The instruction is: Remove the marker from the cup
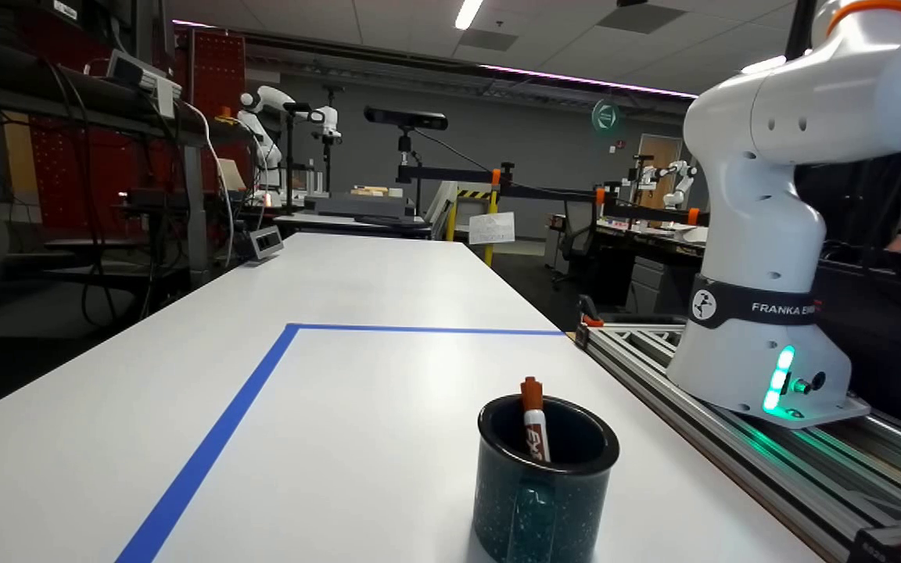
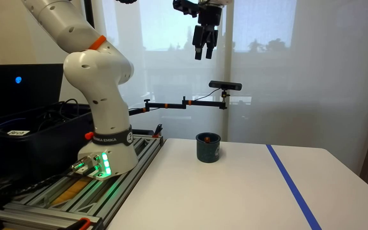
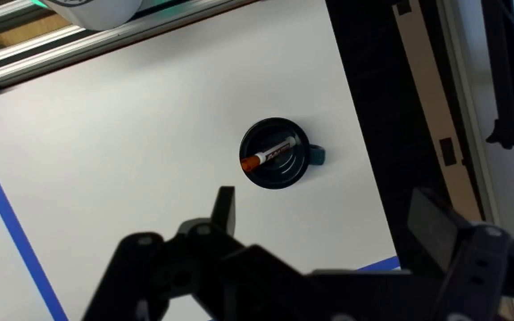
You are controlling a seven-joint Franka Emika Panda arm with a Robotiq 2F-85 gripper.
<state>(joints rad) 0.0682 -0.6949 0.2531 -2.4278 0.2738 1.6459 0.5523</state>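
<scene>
The cup (image 1: 540, 500) is dark teal, speckled and glossy, with a handle, and stands upright on the white table; it also shows in an exterior view (image 2: 208, 151) and in the wrist view (image 3: 283, 168). The marker (image 1: 535, 426) has a white body and an orange-red cap. It leans inside the cup, cap up against the rim, as the wrist view shows (image 3: 270, 154); only its cap (image 2: 207, 139) shows in an exterior view. My gripper (image 2: 203, 57) is high above the cup, apart from it. Its fingers are wide apart and hold nothing in the wrist view (image 3: 324, 196).
Blue tape (image 1: 224, 422) marks lines on the white table (image 2: 228, 191). The metal rail (image 2: 123, 182) with the robot base runs along one table edge. A camera on a jointed arm (image 2: 203, 103) stands beyond the cup. A dark gap (image 3: 368, 102) borders the table near the cup.
</scene>
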